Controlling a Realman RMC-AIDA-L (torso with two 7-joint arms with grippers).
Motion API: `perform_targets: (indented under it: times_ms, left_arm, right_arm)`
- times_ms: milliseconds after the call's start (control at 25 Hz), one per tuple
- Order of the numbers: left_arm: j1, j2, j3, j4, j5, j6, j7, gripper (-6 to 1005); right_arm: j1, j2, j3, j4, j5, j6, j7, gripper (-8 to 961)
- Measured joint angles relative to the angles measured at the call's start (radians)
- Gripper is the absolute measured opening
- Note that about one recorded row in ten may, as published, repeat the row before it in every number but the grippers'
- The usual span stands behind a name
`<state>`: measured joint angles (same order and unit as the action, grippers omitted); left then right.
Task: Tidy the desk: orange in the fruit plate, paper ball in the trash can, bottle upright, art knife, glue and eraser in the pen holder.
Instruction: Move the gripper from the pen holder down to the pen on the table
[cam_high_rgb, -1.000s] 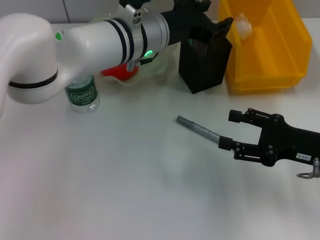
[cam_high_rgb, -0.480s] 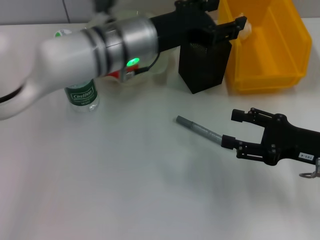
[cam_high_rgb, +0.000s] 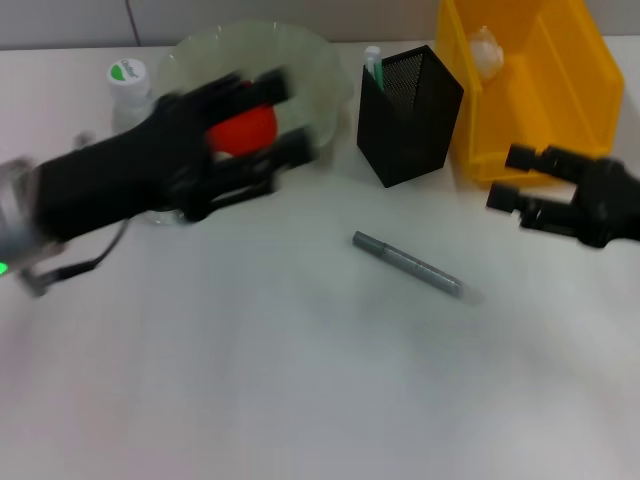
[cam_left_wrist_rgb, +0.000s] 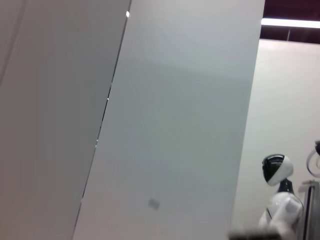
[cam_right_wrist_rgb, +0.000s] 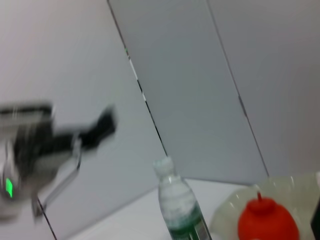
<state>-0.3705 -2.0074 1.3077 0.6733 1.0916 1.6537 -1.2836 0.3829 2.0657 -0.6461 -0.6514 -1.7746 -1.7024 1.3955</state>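
The orange lies in the fruit plate. My left gripper is open and empty, blurred, just in front of the plate. The bottle stands upright behind my left arm. The paper ball lies in the trash can. The pen holder holds a white-and-green stick. The grey art knife lies on the table. My right gripper is open and empty, in front of the trash can. The eraser is out of view. The right wrist view shows the bottle and the orange.
The white table runs wide in front of the knife. The pen holder stands close against the trash can's left wall. The left wrist view shows only wall panels and a far-off white robot.
My left arm has pulled back from over the pen holder to the front left of the plate. My right gripper has moved away from the knife toward the trash can. The knife stays put.
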Motion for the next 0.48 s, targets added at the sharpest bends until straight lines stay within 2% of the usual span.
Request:
perform_targets:
  times_ms: [120, 160, 200, 320, 480]
  left_arm:
    - [0.014, 0.035, -0.059, -0.103, 0.074, 0.078, 0.061, 755]
    - [0.014, 0.035, -0.059, -0.103, 0.074, 0.078, 0.061, 755]
    - [0.034, 0.055, -0.080, -0.159, 0.127, 0.103, 0.117, 755]
    - [0.057, 0.064, -0.084, -0.177, 0.158, 0.104, 0.160, 755]
    - [0.086, 0.071, -0.085, -0.179, 0.176, 0.100, 0.190, 755]
  right_arm:
    - [0.023, -0.007, -0.011, -0.128, -0.010, -0.027, 0.186, 810]
    - [0.032, -0.009, -0.023, -0.180, -0.022, -0.032, 0.253, 810]
    - [0.044, -0.010, -0.041, -0.234, -0.041, -0.037, 0.319, 810]
    - [0.102, -0.014, -0.105, -0.378, -0.153, -0.042, 0.522, 810]
    - [0.226, -0.031, -0.159, -0.432, -0.334, -0.049, 0.689, 810]
